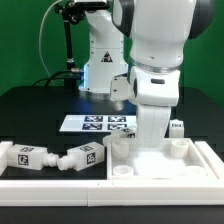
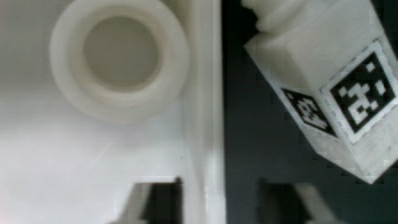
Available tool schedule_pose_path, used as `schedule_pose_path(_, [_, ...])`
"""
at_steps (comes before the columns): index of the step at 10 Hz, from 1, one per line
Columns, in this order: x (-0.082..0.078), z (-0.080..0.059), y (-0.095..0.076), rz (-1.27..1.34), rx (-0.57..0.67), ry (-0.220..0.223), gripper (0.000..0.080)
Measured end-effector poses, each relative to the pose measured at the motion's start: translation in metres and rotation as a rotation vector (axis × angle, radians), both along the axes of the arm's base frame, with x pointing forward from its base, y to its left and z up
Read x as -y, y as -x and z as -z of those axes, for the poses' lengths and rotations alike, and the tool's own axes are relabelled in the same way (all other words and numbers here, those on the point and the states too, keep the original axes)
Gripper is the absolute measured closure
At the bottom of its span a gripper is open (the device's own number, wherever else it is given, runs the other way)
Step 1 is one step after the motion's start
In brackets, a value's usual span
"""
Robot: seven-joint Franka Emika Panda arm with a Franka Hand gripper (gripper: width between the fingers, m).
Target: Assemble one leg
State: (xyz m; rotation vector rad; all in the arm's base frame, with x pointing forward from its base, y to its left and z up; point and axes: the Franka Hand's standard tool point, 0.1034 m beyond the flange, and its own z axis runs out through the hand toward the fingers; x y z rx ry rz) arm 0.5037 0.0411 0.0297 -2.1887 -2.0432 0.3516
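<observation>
Exterior view, nearest item first: the white tabletop panel (image 1: 200, 165) lies flat along the front of the black table. Its round corner sockets face up, and those I can see are unfilled. Toward the exterior view's left, near the panel, a spare leg (image 1: 28, 156) and a second spare leg (image 1: 82, 155) lie on their sides. Behind these, the arm (image 1: 155, 60) comes down over the panel's far wall and hides its own pincer from this camera. Just past that wall, toward the exterior view's left of the arm, sits a small white tagged piece that I take to be the leg (image 1: 177, 127). Farther off, the marker board (image 1: 105, 123) lies flat on the table.

Wrist view: the gripper (image 2: 221, 205) has its jaws apart with nothing clamped. Its dark fingertips (image 2: 160, 203) straddle the panel's wall, one over the panel and one over the bare table. An empty socket (image 2: 121, 50) lies on the panel side. The leg lies tilted on the black table on the other side, close against the wall. I cannot tell whether it touches.

Finding: I judge the step in hand to be the reach for the leg, with no grasp made yet. The next move calls for shifting off the wall until the leg sits between the jaws, turning the wrist to match its tilt, then descending and closing. The finger nearest the wall could strike it.
</observation>
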Motion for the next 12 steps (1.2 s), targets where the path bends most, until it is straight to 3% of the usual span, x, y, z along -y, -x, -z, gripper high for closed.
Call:
schedule_pose_path(1, [0.0, 0.0, 0.0, 0.0, 0.0, 0.0, 0.0441])
schedule_pose_path(2, [0.0, 0.0, 0.0, 0.0, 0.0, 0.0, 0.0441])
schedule_pose_path(3, [0.0, 0.0, 0.0, 0.001, 0.0, 0.0, 0.0253])
schedule_pose_path(4, [0.0, 0.0, 0.0, 0.001, 0.0, 0.0, 0.0167])
schedule_pose_path(7, [0.001, -0.002, -0.001, 0.017, 0.004, 0.004, 0.0153])
schedule_pose_path(8, [0.001, -0.014, -0.004, 0.056, 0.025, 0.015, 0.0153])
schedule_pose_path(10, [0.001, -0.034, 0.002, 0.178, 0.065, 0.045, 0.0151])
schedule_pose_path(11, [0.0, -0.035, 0.006, 0.242, 0.062, 0.064, 0.0151])
schedule_pose_path(12, [-0.002, -0.036, 0.012, 0.371, 0.027, 0.115, 0.0151])
